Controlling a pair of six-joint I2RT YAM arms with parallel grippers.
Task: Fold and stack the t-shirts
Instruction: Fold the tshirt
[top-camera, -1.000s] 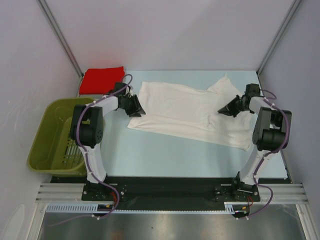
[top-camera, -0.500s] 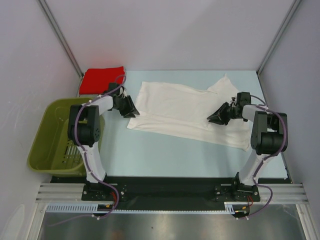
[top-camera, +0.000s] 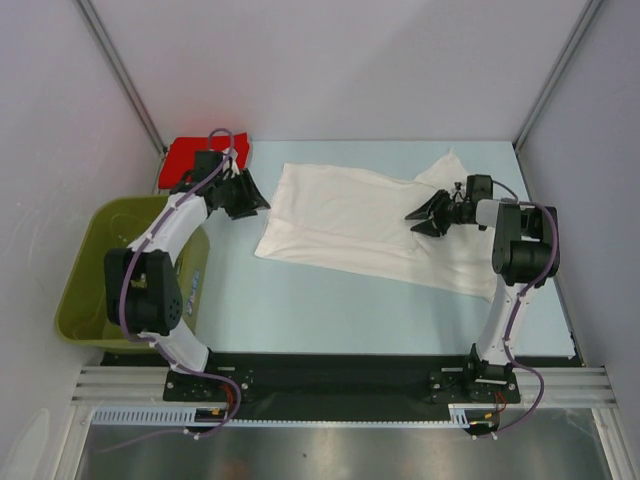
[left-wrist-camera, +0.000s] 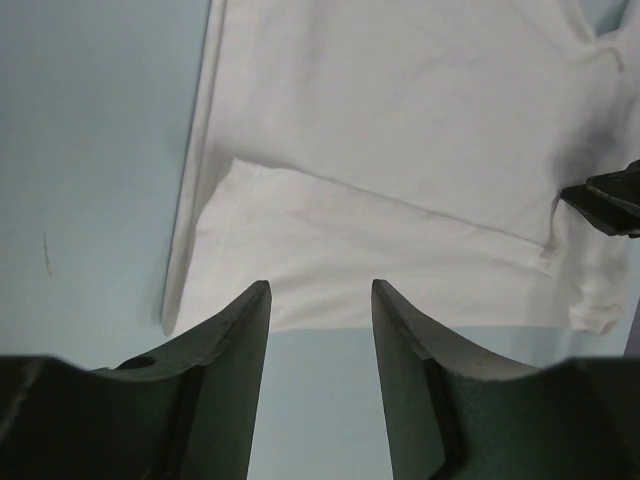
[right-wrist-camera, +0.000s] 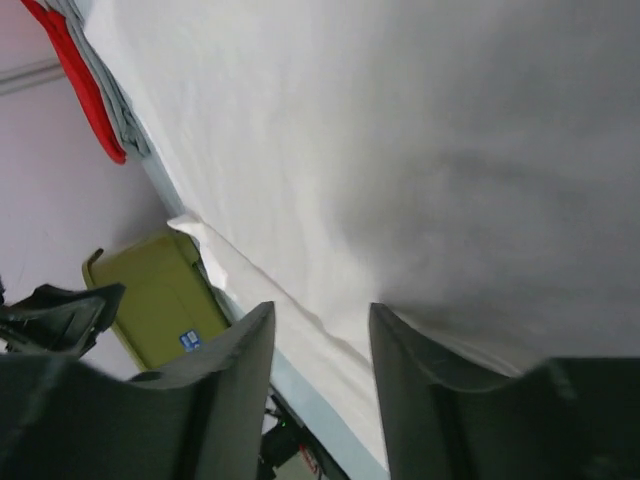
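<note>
where white t-shirt lies, left fingers parted

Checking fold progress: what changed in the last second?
The left gripper pulled back far-left, toward the folded red cloth t-shirt; the right gripper slid leftward over the large white cloth t-shirt. Both open, holding nothing. Both shirts and the olive-green plastic basket stayed put.
</note>
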